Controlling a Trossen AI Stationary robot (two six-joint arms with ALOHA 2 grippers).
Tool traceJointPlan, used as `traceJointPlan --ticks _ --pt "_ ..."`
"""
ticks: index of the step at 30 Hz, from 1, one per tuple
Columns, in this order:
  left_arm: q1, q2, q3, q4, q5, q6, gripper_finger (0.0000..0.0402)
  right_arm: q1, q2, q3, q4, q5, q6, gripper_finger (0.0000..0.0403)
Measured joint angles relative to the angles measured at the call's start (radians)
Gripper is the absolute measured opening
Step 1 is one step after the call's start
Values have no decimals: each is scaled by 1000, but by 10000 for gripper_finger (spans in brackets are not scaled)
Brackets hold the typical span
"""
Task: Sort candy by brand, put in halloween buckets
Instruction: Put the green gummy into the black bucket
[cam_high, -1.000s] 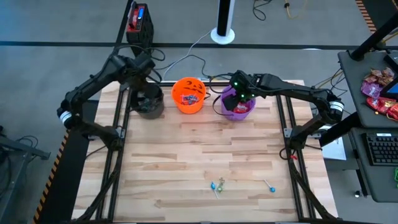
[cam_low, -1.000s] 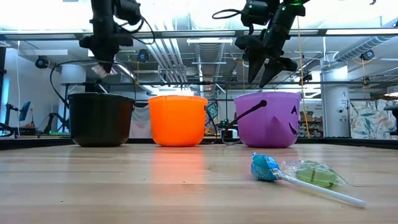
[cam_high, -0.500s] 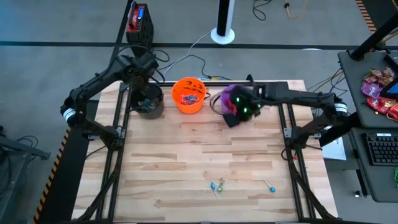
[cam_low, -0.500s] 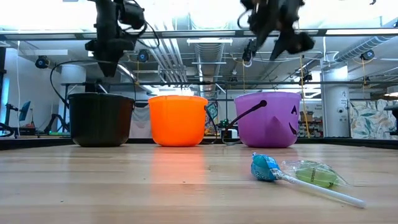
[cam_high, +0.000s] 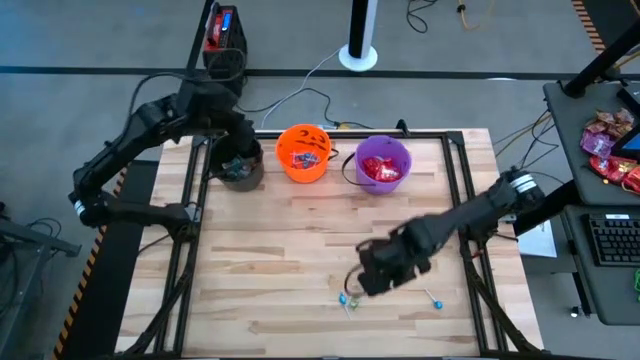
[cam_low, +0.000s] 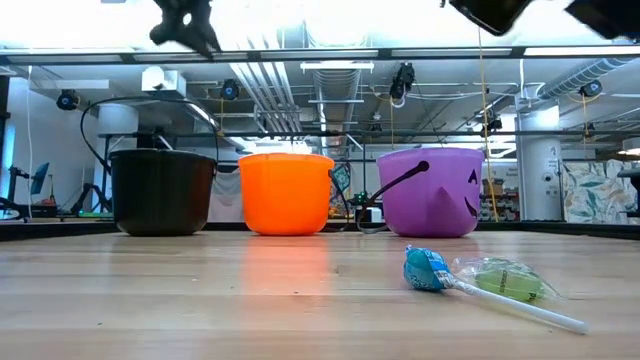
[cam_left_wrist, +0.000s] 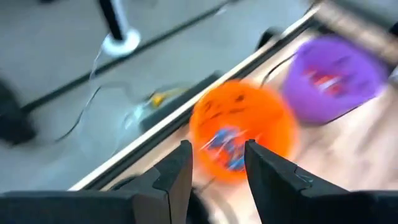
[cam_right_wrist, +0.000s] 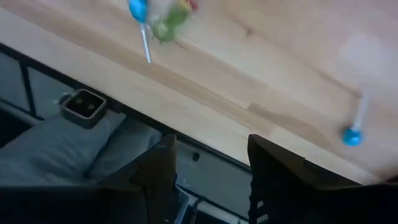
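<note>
Three halloween buckets stand in a row at the table's far side: black (cam_high: 241, 166), orange (cam_high: 303, 153) with blue and red candy in it, and purple (cam_high: 383, 164) with red packets in it. A blue (cam_low: 428, 270) lollipop and a green (cam_low: 502, 280) wrapped candy lie together near the front edge (cam_high: 347, 299). A second, blue-headed lollipop (cam_high: 435, 300) lies to their right. My left gripper (cam_left_wrist: 217, 167) hangs open and empty high over the black bucket's far rim. My right gripper (cam_high: 364, 282) stands open and empty well above the table, near the candy pair (cam_right_wrist: 155, 18).
The middle of the wooden table top (cam_high: 320, 230) is bare boards. A black metal frame (cam_high: 192, 215) runs along the table's left and right sides. A side desk with red packets (cam_high: 610, 140) stands off to the right, beyond the table.
My right gripper has swung from above the purple bucket toward the table's near edge, ending near the candy pair. My left gripper has risen above the black bucket; the small pale piece at its fingertips a second ago no longer shows.
</note>
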Motion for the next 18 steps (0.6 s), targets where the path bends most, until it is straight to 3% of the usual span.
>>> traceJointPlan --ticks 4,8,14,18 --pt "-69 -62 0 77 18 -64 129 83 82 0 91 49 101 192" --pt "-146 -100 0 103 20 -137 129 125 170 0 210 162 207 192" --pt "-239 -128 0 118 21 -191 129 120 325 39 235 338 258 192" --pt "-289 -139 0 112 21 -242 129 99 402 71 234 374 258 192"
